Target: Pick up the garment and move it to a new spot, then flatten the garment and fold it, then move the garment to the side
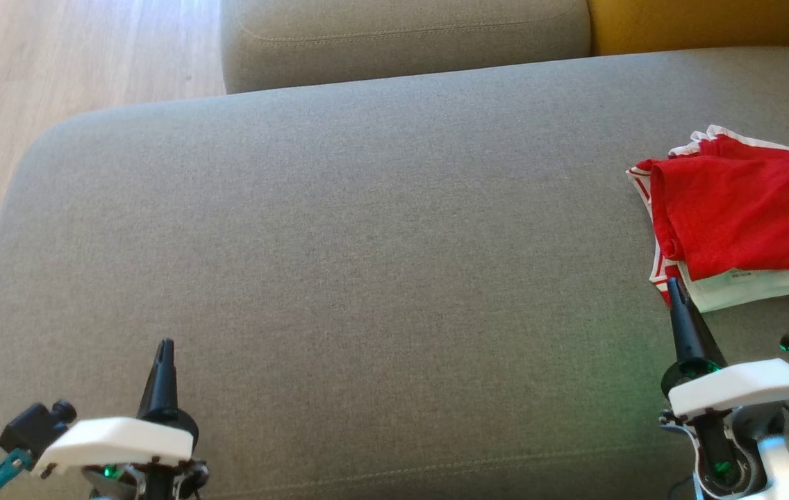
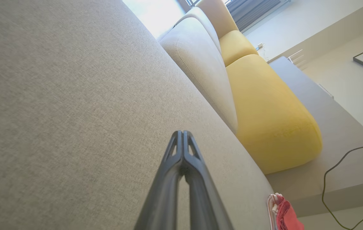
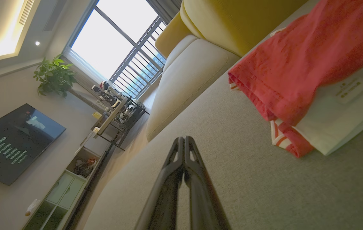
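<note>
1. Two grippers hang over the grey seat [image 1: 367, 243], and each has its fingers pressed fully together with nothing held between them.
2. The left gripper [image 1: 166, 345] is above the near left part of the seat, and its fingers point toward the back of the seat. In the left wrist view the bare fabric of the seat lies around its closed tips.
3. The right gripper [image 1: 673, 283] is above the near right part of the seat. Its tips are close to the near left corner of the garment [image 1: 742, 201]. In the right wrist view there is a strip of bare seat between the tips and the cloth, so they are apart.
4. The garment lies on the right part of the seat, about midway between front and back, and the picture edge cuts it off. It is red with white stripes at the hems and is folded in layers. A white part with a small label shows at the side nearer the front of the seat.
5. Behind the seat stand a grey back cushion [image 1: 401, 35] and, to its right, a yellow cushion [image 1: 700, 24].
6. A pale wooden floor [image 1: 54, 55] shows beyond the left end of the seat.
</note>
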You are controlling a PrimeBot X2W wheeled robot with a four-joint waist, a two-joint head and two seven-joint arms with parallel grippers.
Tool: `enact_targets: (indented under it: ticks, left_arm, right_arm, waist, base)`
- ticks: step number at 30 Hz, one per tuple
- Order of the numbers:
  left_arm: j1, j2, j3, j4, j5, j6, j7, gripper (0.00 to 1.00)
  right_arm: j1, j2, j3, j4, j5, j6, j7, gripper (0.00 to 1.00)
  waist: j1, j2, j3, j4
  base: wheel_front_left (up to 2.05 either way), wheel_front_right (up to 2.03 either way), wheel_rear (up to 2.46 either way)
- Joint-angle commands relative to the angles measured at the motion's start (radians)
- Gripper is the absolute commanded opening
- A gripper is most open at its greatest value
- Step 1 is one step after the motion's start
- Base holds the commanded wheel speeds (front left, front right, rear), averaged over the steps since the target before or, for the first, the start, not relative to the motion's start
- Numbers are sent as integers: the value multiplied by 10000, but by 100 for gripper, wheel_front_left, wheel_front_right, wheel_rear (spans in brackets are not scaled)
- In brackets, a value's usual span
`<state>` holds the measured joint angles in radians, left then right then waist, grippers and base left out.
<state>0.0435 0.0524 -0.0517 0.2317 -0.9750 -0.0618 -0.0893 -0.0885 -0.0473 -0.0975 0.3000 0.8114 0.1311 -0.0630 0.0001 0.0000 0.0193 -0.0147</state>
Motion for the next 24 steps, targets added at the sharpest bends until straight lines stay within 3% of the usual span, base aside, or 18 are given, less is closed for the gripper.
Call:
enact_targets:
  ticks: [1,24]
  left_arm:
    - [-597,159,260,-283,-279,-117,79,0]
    - [-947,172,691,-124,-2751,-341,749,0]
  right_arm:
    - [-287,-35,44,-396,351,-2,62,0]
    - [-250,-33,-38,-458,3340,-3,729,0]
  waist:
    - [0,0,-4,3]
    - [0,0,-66,60]
  base:
    - [0,0,0]
    - [0,0,0]
